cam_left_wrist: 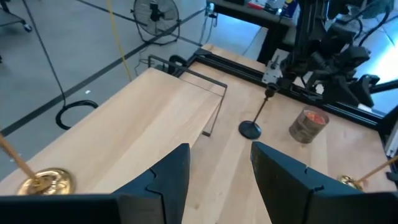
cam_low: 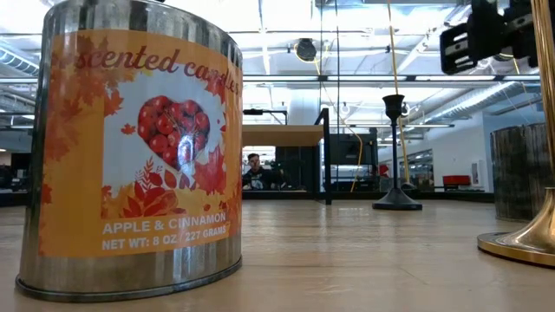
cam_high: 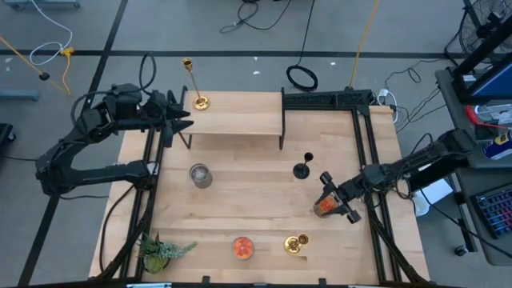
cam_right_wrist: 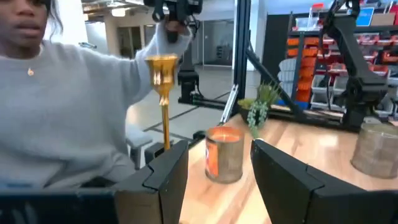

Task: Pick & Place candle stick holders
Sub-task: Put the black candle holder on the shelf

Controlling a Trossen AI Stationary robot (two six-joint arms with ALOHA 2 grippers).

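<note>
A wooden table point(cam_high: 240, 200) carries a raised shelf point(cam_high: 236, 120) with one gold candlestick point(cam_high: 194, 84) on it. On the tabletop stand a black candlestick point(cam_high: 302, 166), another gold candlestick point(cam_high: 296, 244), three candle tins point(cam_high: 200, 175) point(cam_high: 243, 247) point(cam_high: 326, 206) and a plant point(cam_high: 160, 250).

I work in a robotics lab or workshop. My wooden table point(cam_high: 240, 208) stands on a grey floor crossed by black tape lines and loose cables point(cam_high: 302, 77). A floor fan point(cam_left_wrist: 155, 11) stands nearby. Beyond are shelves of orange bins point(cam_right_wrist: 305, 56), bright ceiling lights, open hall space, and a person in a grey sweater point(cam_right_wrist: 56, 112) beside the table.
</note>
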